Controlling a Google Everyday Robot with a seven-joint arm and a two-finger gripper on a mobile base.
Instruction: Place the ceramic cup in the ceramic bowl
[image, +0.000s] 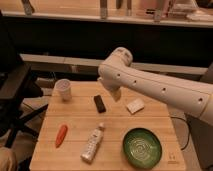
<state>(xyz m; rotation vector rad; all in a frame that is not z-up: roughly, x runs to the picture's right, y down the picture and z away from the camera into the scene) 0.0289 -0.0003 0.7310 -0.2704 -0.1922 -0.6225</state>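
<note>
So the chunky white robot arm (155, 87) comes in from the right and slopes up to a rounded joint at its left end. The pale two-finger gripper (115, 94) hangs right under that bend, mostly tucked behind it, pointing down, jaws spread and empty.
</note>
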